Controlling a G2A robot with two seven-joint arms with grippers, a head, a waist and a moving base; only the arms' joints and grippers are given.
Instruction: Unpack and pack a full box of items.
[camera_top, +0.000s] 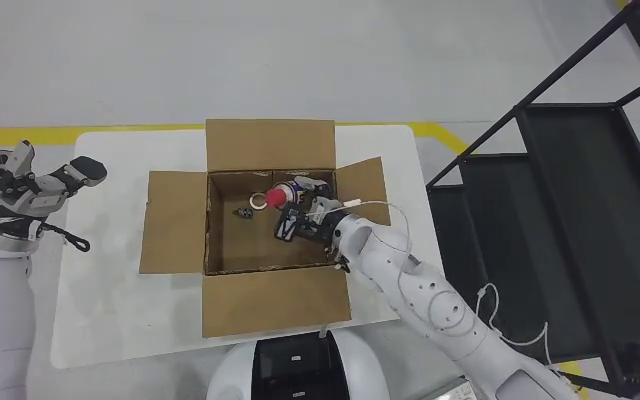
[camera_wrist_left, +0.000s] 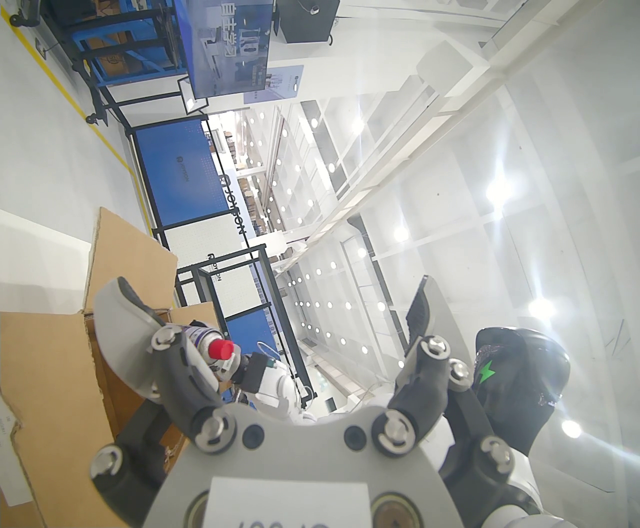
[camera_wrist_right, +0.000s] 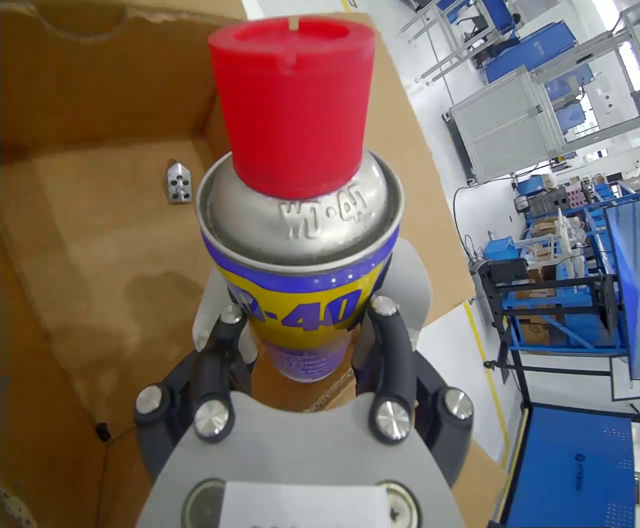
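Here the right end effector (camera_wrist_right: 307, 295) pinches the spray can (camera_wrist_right: 295, 235) low on its body, red cap pointing left, in the far right of the open cardboard box (camera_top: 175, 235). The left end effector (camera_wrist_left: 270, 295) hangs spread, left of the box.

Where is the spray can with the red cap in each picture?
Top view: spray can in the cardboard box opening, held by the right gripper.
Left wrist view: far off, the spray can beyond the box's flap.
Right wrist view: close up, gripped round its body.
Shared landmark: the cardboard box.
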